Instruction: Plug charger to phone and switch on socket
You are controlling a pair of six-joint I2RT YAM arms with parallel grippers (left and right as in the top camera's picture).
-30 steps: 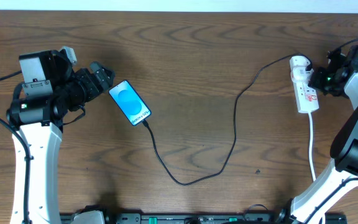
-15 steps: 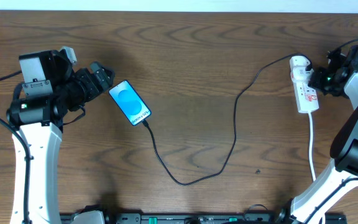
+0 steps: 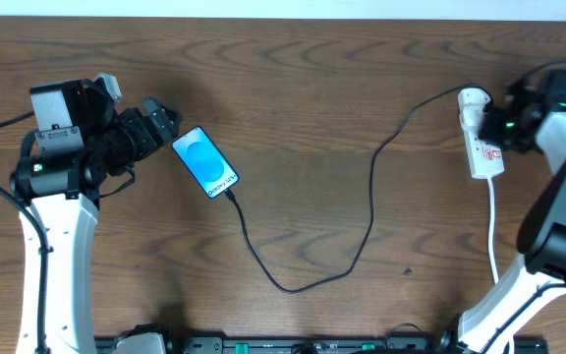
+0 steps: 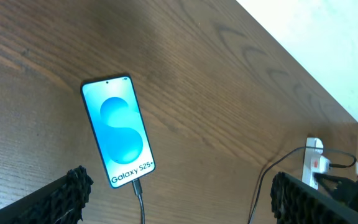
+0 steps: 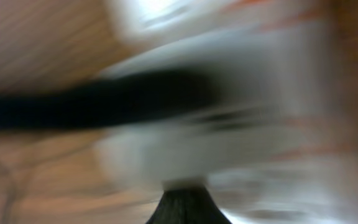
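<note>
The switch is the right arm's job, and it comes down to how the socket [image 3: 481,138] sits against the right gripper [image 3: 500,126]. The socket is a white strip at the far right of the table [image 3: 322,118], with its long axis running away from you and only slightly tilted. The right gripper is at the strip's right edge, about level with the middle, either touching it or just beside it. The overhead view doesn't settle which. The strip is therefore on the gripper's left, and the red markings [image 3: 489,150] are just nearer to you than the tips. I can't tell which mark is the switch.

The right wrist view is smeared into white and black blur, so I can't tell how those jaws stand. Check that before you press.

The left gripper [image 3: 162,116] is well away across the table, at the far corner of the phone [image 3: 205,162]. Its jaws are spread wide and its fingers [image 4: 73,190] hold nothing.

The charger [image 3: 285,286] appears to be in place. One end meets the phone's near edge and the other reaches the socket's far end, with the slack lying in a loop between them. The socket's white cord [image 3: 494,226] trails towards you.

From this I judge that only the switch is left. You need a short sideways and slightly nearward move, and if you push along the short axis the strip could skid.
</note>
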